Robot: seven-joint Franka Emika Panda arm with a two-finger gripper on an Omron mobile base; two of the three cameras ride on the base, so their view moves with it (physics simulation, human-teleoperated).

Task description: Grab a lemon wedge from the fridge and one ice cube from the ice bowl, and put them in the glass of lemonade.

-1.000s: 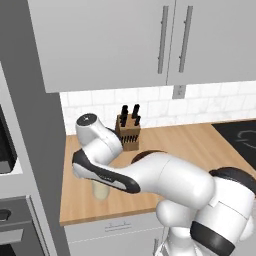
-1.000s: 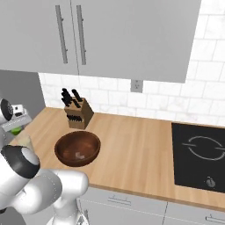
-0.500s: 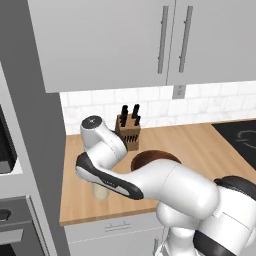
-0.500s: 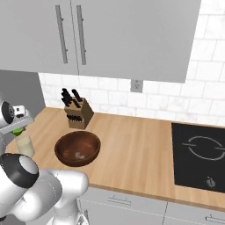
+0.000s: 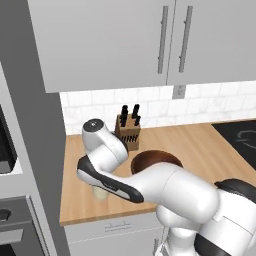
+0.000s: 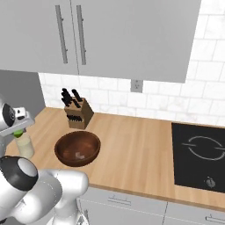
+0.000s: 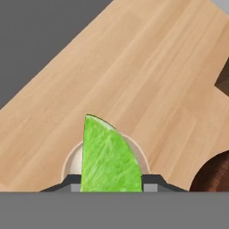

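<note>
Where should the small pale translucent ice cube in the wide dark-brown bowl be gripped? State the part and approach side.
Pinch the ice cube across two opposite flat faces, coming straight down from above: it lies on the floor of the dark-brown bowl, whose raised wall likely blocks any sideways approach.

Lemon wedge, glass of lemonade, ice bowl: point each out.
lemon wedge [image 7: 108, 157], hand view, cut face.
glass of lemonade [image 6: 25, 146], right base view, side wall.
ice bowl [image 6: 70, 157], right base view, outer front wall.
</note>
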